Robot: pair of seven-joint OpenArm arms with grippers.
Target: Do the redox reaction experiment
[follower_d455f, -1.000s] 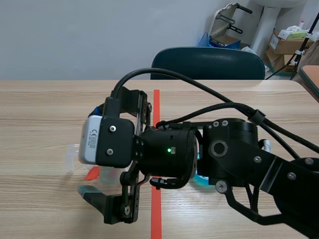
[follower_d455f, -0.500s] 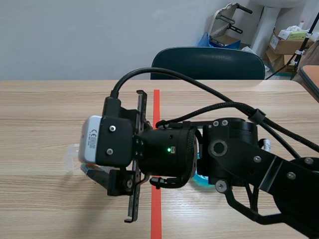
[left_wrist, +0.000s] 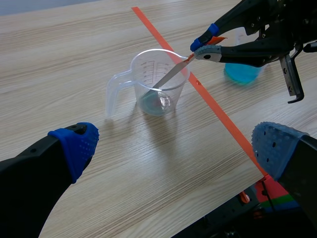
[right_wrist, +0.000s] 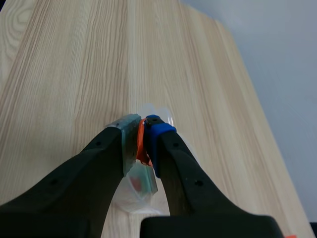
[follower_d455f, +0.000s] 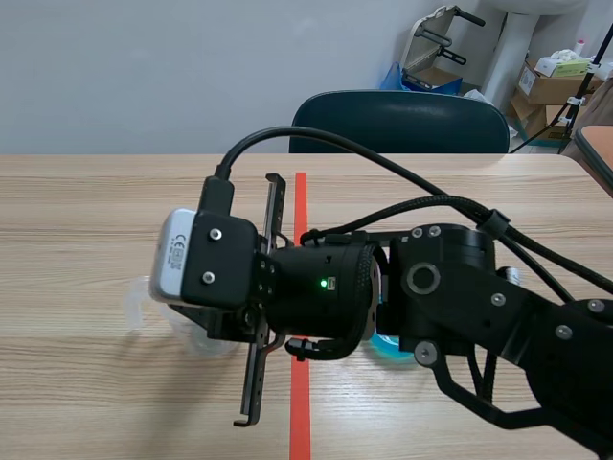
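Note:
A clear measuring cup [left_wrist: 159, 82] with a handle stands on the table ahead of my left gripper [left_wrist: 177, 146], which is open and holds nothing. A thin grey strip [left_wrist: 171, 74] leans in the cup, its lower end at the bottom. My right gripper [left_wrist: 210, 47] is shut on the strip's orange top end [right_wrist: 141, 144], just above the cup [right_wrist: 141, 191]. In the scene view the right arm's wrist [follower_d455f: 287, 287] reaches past the middle and hides most of the cup [follower_d455f: 142, 299]. A small vessel of blue liquid [left_wrist: 241, 74] stands behind the right gripper.
An orange-red tape line [left_wrist: 208, 96] runs along the table beside the cup. The blue liquid [follower_d455f: 388, 347] shows under the right arm. A dark chair [follower_d455f: 397, 123] stands behind the table's far edge. Bare wood lies left of the cup.
The right gripper's fingers stood wide apart a second ago and have closed on the strip's orange end over the cup. The arm itself has barely shifted.

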